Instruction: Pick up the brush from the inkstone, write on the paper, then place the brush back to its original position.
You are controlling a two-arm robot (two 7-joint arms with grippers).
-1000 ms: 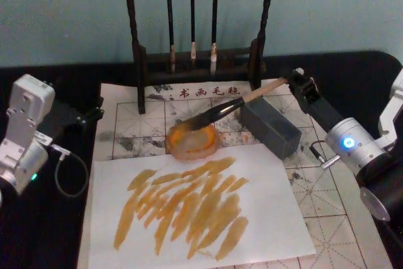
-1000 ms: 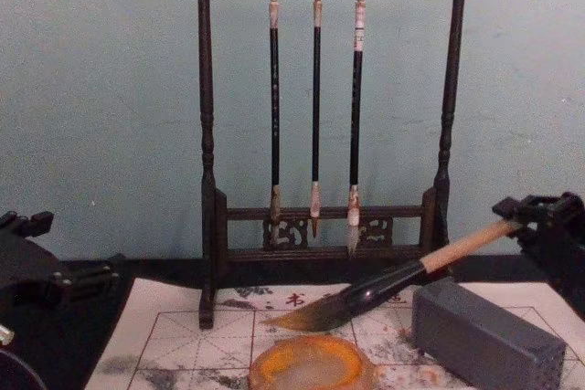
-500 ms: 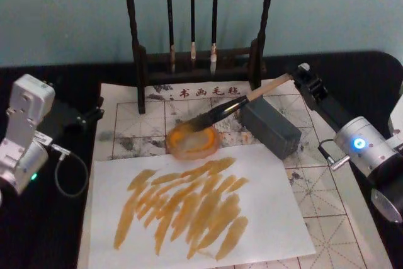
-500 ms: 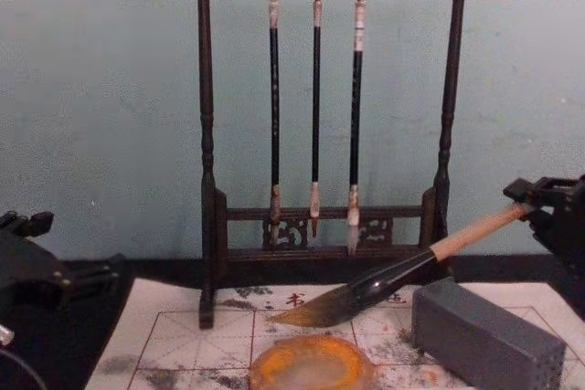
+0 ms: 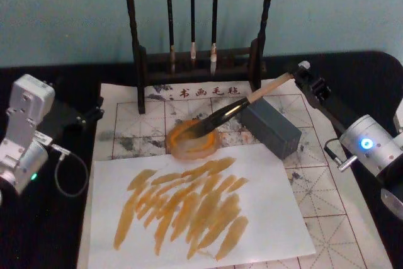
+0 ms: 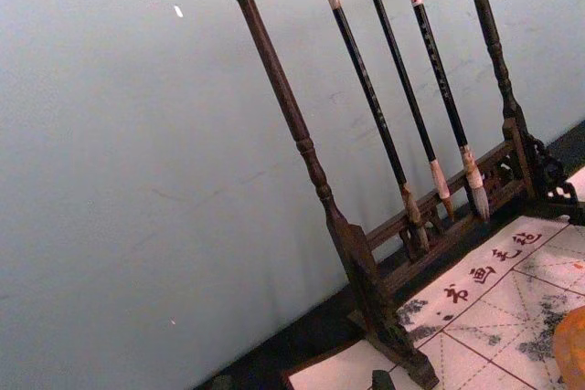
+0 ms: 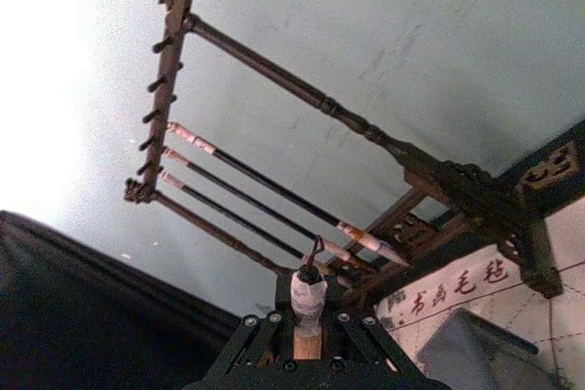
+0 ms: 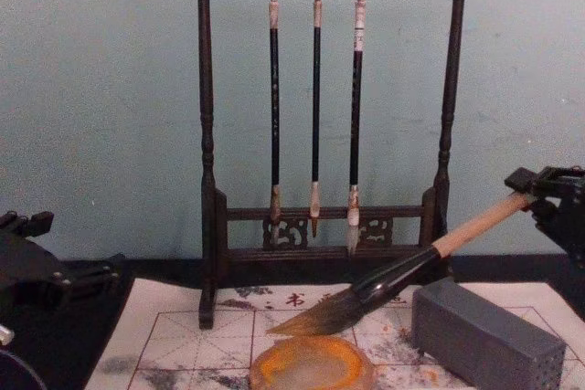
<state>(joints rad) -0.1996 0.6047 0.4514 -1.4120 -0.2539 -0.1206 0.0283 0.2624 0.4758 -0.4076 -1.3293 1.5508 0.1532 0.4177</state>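
Inkstone [image 5: 189, 146] w/ brush [image 5: 227, 113] tuft just above it, R gripper [image 5: 302, 79] clenched on handle end.
L gripper [image 5: 88, 114] is idling at frame left, open. Centre: I'm angling the tuft down, handle rising over the grey block [image 5: 271, 129], prob. to paint on the paper; the paper [image 5: 135, 124] is lying underneath.

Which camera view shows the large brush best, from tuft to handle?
The chest view: it shows the brush from the side, from tuft to handle. The head view shows it from above, foreshortened. The right wrist view shows its corded end in the right end effector.
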